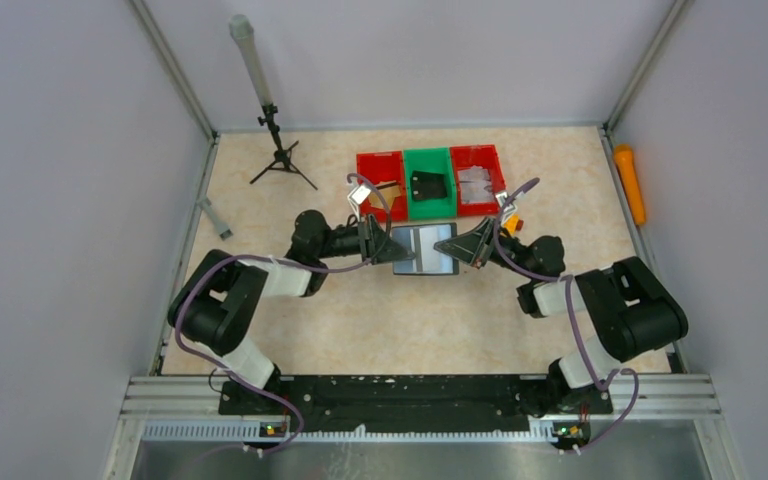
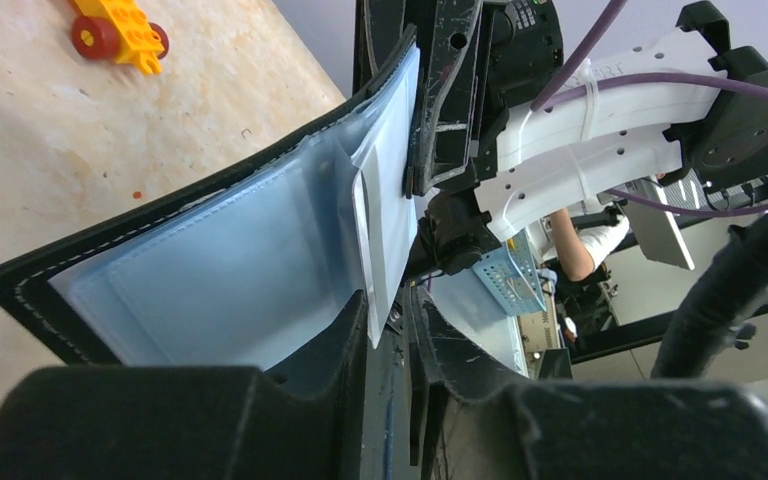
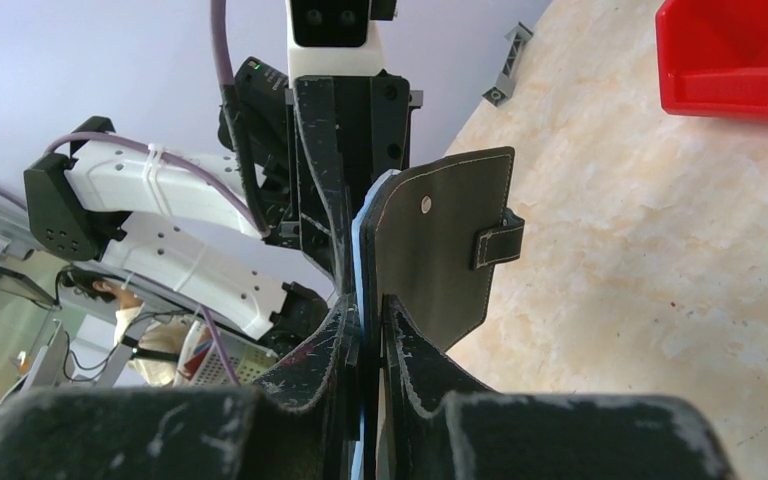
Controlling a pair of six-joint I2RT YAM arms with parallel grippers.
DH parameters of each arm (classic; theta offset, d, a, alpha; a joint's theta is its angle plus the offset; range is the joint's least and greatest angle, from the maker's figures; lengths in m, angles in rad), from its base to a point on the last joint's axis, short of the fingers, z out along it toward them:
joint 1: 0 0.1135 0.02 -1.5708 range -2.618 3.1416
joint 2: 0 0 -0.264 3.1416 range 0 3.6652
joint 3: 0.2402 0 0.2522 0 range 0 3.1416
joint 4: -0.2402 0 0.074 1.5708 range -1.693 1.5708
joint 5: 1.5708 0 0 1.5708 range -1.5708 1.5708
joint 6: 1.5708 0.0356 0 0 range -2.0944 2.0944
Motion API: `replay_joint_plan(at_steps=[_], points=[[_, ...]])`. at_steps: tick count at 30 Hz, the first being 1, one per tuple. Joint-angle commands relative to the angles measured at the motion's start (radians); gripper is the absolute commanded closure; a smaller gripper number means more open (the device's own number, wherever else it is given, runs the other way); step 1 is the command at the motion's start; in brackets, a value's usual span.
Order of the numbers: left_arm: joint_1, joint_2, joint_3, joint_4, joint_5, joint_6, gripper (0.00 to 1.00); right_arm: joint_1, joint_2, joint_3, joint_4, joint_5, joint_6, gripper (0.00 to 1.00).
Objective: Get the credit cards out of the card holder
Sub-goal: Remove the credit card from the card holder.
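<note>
**Left gripper (image 2: 388,322) at the card holder (image 2: 210,270)**

Left wrist: your fingers straddle a clear sleeve; you cannot tell if they pinch. Right wrist: your right gripper (image 3: 362,320) pinches the card holder's edge. Top: it's spread open just before the green bin (image 1: 429,185).

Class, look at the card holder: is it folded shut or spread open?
Spread open: the card holder lies unfolded, its pale blue inside facing up.

On the beige table (image 1: 360,330) stand a tripod (image 1: 282,160), a red bin (image 1: 380,156), a green bin (image 1: 427,152) and another red bin (image 1: 475,150).
</note>
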Motion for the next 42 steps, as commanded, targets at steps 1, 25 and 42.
replay_joint_plan(at_steps=[1, 25, 42], points=[[-0.015, 0.010, 0.035, 0.032, 0.022, 0.011, 0.80, -0.006, 0.006, 0.003, 0.110, -0.010, 0.002, 1.00], [-0.017, 0.014, 0.045, 0.006, 0.014, 0.015, 0.96, 0.015, 0.023, 0.014, 0.133, -0.021, 0.015, 1.00], [0.028, -0.076, 0.014, -0.171, -0.054, 0.137, 1.00, -0.012, -0.013, -0.001, 0.083, -0.013, -0.014, 1.00]])
